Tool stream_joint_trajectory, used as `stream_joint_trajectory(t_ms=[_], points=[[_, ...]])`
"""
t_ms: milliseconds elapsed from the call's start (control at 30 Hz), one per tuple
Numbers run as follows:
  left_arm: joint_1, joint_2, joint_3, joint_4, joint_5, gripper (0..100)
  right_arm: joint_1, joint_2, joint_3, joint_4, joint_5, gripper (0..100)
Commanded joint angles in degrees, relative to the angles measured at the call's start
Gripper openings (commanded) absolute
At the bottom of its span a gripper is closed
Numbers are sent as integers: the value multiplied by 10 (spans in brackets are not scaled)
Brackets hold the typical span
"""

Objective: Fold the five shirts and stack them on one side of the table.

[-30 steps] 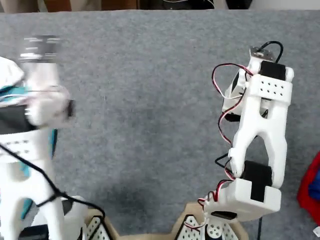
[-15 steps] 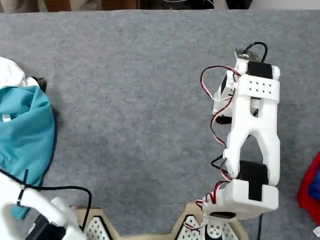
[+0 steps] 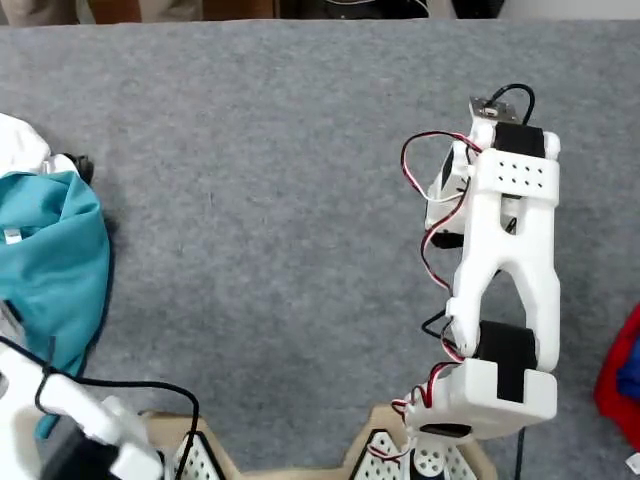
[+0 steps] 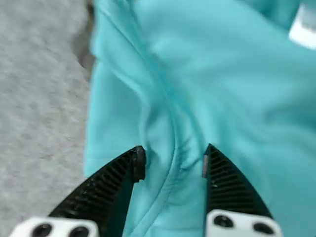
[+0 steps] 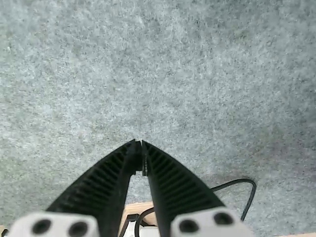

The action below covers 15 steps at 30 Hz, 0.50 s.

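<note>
A teal shirt point(image 3: 50, 260) lies folded on a stack at the table's left edge, with a white shirt point(image 3: 20, 140) showing behind it. In the left wrist view my left gripper point(image 4: 173, 162) hangs open just above the teal shirt point(image 4: 222, 84), its fingers straddling a fold seam without holding cloth. The left arm's base point(image 3: 70, 430) sits at the lower left of the high view. My right gripper point(image 5: 138, 146) is shut with nothing in it, held above bare grey felt; the right arm point(image 3: 505, 270) stands at the table's right half.
Grey felt point(image 3: 260, 180) covers the table. A red and blue cloth point(image 3: 622, 370) pokes in at the right edge. A dark small object point(image 3: 82, 165) lies beside the white shirt. Red and black wires point(image 3: 430, 220) run along the right arm.
The left arm has pulled back from over the stack toward the lower left, uncovering the teal shirt. The right arm shifted slightly left a second ago and has held still since.
</note>
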Motion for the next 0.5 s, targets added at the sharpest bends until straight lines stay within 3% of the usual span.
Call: stream_joint_trajectory(t_ms=[0,200,333,467], points=[[4,41,-3,-30,-4,138,-8,-1,2,4,1,6],[7,65,-66,11,-4,17,-8,-1,2,4,1,6],[46,64,-142,127,-4,19,-8,-1,2,4,0,6],[131,41,-229,244,13,19,-8,-1,2,4,0,6]])
